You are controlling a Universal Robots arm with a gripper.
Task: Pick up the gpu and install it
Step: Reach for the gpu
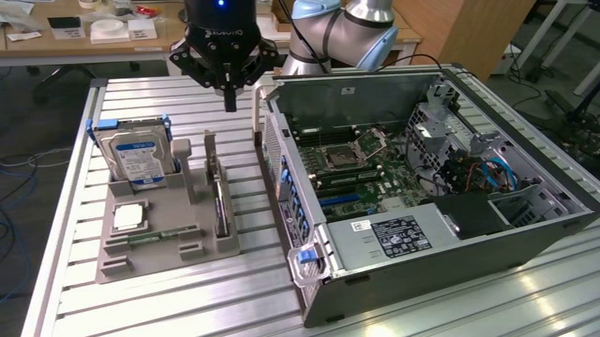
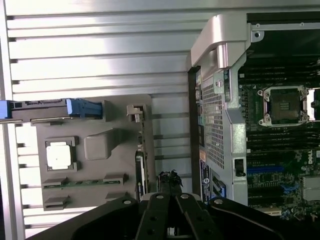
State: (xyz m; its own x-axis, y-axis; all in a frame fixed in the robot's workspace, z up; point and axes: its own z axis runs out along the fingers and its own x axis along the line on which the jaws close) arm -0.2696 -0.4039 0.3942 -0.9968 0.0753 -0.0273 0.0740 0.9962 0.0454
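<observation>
Inspection from my remote station, read from the exterior view's left edge of the bench (image 1: 140, 302) across to its right.

1. A grey holder tray (image 1: 159, 263) sits on the slatted bench near that left edge. At the tray's far corner a hard drive (image 1: 136, 158) stands upright in a blue-handled frame. In the wrist view the same drive (image 2: 50, 109) shows edge-on.
2. Nearer the front edge of the tray, a square processor (image 1: 128, 216) lies flat in its pocket, also visible from the wrist (image 2: 59, 154). Just in front of it a narrow green memory stick (image 1: 159, 235) lies in its slot.
3. The gpu (image 1: 218, 200) stands on its long edge in a slot along the side of the tray that faces the computer. It is seated and untouched. The wrist camera shows it as a thin strip (image 2: 141, 170) at that tray edge.
4. The claw (image 1: 230, 98) hangs above the bench, over the strip between the tray and the computer, near the gpu's far end and clear of it. Its fingers are pressed together and grip nothing. From the wrist, the tips (image 2: 170, 181) lie just beside the gpu, between it and the case.
5. The open computer case (image 1: 450, 246) lies on its side over the bench's right half, with the motherboard (image 1: 366, 168) exposed. I see a blue expansion slot (image 1: 339, 199) on the board.
</observation>
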